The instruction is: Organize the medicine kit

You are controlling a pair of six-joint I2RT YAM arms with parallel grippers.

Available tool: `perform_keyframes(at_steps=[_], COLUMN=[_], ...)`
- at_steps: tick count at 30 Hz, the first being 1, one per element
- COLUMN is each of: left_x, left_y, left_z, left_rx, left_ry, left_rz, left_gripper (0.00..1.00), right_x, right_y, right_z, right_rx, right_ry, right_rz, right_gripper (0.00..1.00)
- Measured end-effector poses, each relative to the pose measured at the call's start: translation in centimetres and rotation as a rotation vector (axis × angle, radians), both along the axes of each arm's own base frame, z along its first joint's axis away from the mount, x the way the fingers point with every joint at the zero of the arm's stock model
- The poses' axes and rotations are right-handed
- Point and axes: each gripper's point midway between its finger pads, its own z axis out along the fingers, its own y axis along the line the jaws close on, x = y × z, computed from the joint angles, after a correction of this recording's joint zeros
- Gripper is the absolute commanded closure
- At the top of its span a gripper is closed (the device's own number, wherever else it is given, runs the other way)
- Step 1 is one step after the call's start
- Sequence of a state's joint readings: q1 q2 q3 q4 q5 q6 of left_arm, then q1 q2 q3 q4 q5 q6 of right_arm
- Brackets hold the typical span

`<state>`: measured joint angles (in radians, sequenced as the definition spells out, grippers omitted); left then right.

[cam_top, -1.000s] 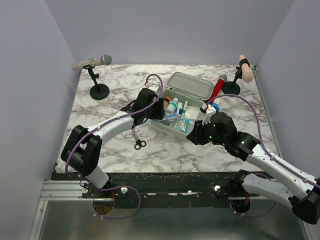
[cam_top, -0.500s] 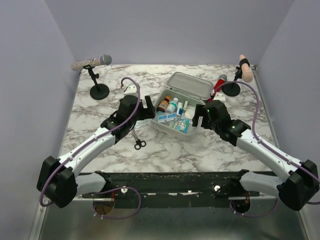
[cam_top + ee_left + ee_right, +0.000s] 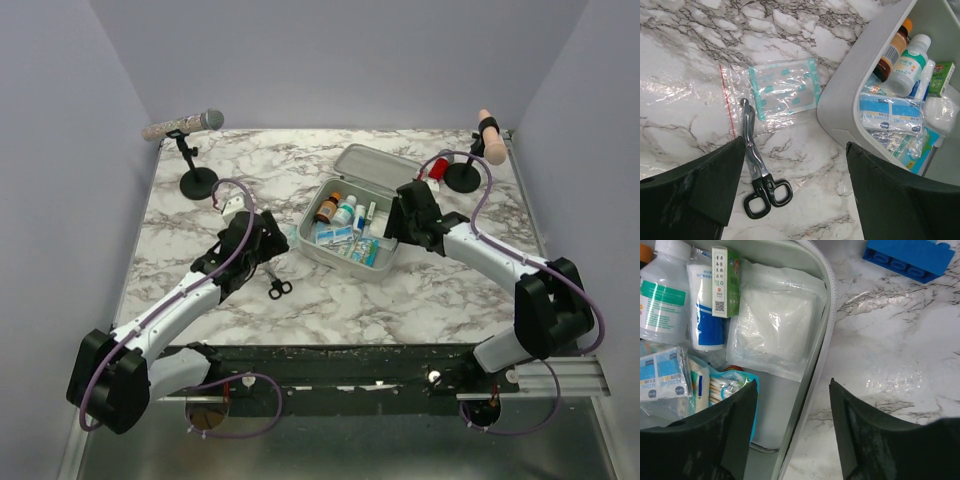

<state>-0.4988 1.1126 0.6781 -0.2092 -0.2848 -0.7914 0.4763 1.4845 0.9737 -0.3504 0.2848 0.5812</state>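
The medicine kit (image 3: 372, 262) lies open at mid-table with its lid (image 3: 385, 170) tipped back. Inside are bottles (image 3: 907, 62), a gauze pack (image 3: 777, 330) and cotton swabs (image 3: 722, 385). My left gripper (image 3: 266, 242) hovers open over bare marble left of the kit's wall (image 3: 840, 100); nothing is between its fingers (image 3: 715, 185). Black-handled scissors (image 3: 757, 170) and a clear bag of plasters (image 3: 785, 92) lie beneath it. My right gripper (image 3: 400, 222) is open above the kit's right rim (image 3: 815, 360), which runs between its jaws untouched.
A blue brick (image 3: 910, 257) lies on the marble right of the kit. A red cylinder (image 3: 437, 172) sits right of the lid. Two stands hold a grey microphone (image 3: 185, 125) at back left and a pink one (image 3: 490, 140) at back right.
Both arms have drawn away from over the kit: the left one to the front and left toward the scissors, the right one around to the kit's right edge. Both pairs of jaws have opened.
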Motion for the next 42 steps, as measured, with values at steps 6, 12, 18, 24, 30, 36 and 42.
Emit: perform_keyframes(at_steps=[6,12,18,24,30,36,42], left_x=[-1.3,-0.5,2.5,4.8,4.6,4.1,3.4], left_y=[0.9,1.7,2.7,4.0,4.6,4.7,4.9], left_z=[-0.2,-0.2,-2.7,-4.4,-3.5,-2.5,-2.2], left_rx=[-0.040,-0.086,-0.050,-0.048,-0.066,-0.081,-0.084], left_ry=[-0.025,-0.070,0.026,0.104,0.079,0.048,0.037], left_rz=[0.030,0.096,0.163,0.227,0.246,0.244,0.235], left_gripper=[0.20,0.24,0.22,0.24,0.25,0.24,0.08], right_x=[-0.1,-0.2,-0.4,-1.7,-3.0,-4.5,-6.6], right_y=[1.4,2.2,3.3,4.8,7.5,10.8,13.0], right_z=[-1.5,-1.8,-2.3,-3.5,-3.4,-3.6,-3.9], right_rx=[0.058,0.131,0.191,0.272,0.346,0.403,0.403], right_ry=[0.050,0.070,0.087,0.134,0.161,0.196,0.241], right_rz=[0.011,0.004,0.023,0.053,0.097,0.147,0.207], right_gripper=[0.42,0.42,0.46,0.47,0.47,0.39,0.19])
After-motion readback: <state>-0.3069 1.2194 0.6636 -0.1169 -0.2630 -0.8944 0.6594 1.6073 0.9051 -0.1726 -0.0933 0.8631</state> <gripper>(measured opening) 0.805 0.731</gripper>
